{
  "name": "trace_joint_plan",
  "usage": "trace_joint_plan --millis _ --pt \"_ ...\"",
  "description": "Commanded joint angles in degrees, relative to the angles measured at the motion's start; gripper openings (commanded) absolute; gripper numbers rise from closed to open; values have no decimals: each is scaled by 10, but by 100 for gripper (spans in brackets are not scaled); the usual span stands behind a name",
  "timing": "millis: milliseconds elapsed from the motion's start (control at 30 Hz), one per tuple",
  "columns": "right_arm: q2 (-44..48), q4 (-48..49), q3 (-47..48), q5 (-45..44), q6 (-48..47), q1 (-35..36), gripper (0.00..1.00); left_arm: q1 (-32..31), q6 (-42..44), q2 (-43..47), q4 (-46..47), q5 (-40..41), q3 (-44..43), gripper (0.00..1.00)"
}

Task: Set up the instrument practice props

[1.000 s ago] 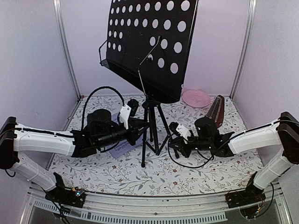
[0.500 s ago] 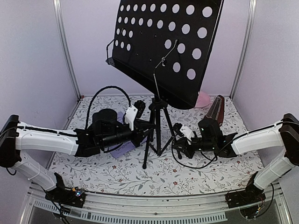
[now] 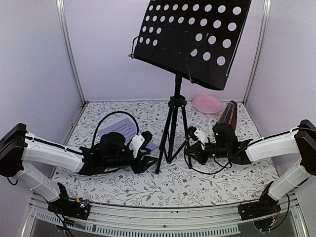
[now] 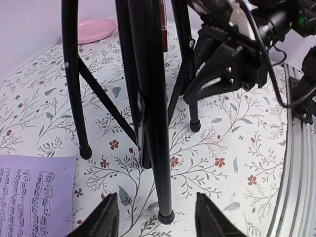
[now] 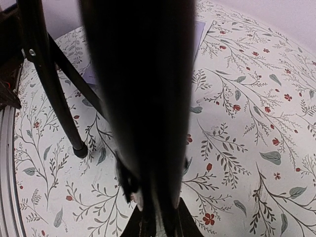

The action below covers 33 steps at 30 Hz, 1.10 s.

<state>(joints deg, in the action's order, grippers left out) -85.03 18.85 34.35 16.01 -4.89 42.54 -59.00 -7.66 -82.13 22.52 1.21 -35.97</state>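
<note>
Two grippers are flanking the music stand (image 3: 173, 57), standing upright mid-frame — the right gripper (image 3: 190, 148) is clamping one leg (image 5: 143, 98); the left gripper (image 4: 157, 219) is gaping, gripping nothing.

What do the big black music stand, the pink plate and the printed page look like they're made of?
The music stand: likely painted metal; thin rigid top punched with round holes, slender tubular legs, matte black. The pink plate: probably plastic; smooth, evenly coloured, slight sheen. The page: paper; thin, flat, printed notes.
</note>
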Motion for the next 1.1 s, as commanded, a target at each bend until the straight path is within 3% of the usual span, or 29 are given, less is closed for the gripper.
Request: trace_joint_plan --millis 0,200,267,433,667,967,1067 --pt "-16 -43 -5 1 55 -11 0 29 31 43 75 -17 50 60" --pt "-15 -40 -8 -16 31 7 0 112 86 55 159 -17 88 60" --pt "-17 -45 -2 -42 16 22 0 138 89 50 171 -50 75 60" --pt "-41 -70 20 -104 -17 53 0 142 99 10 140 -129 5 63" --pt "-41 -69 25 -94 6 53 0 115 88 -3 131 -181 -19 70" --pt "-53 -73 32 -87 12 54 0 65 55 -49 134 -161 -63 63" --pt "-55 -77 32 -98 13 53 0 60 49 -62 118 -140 -76 45"
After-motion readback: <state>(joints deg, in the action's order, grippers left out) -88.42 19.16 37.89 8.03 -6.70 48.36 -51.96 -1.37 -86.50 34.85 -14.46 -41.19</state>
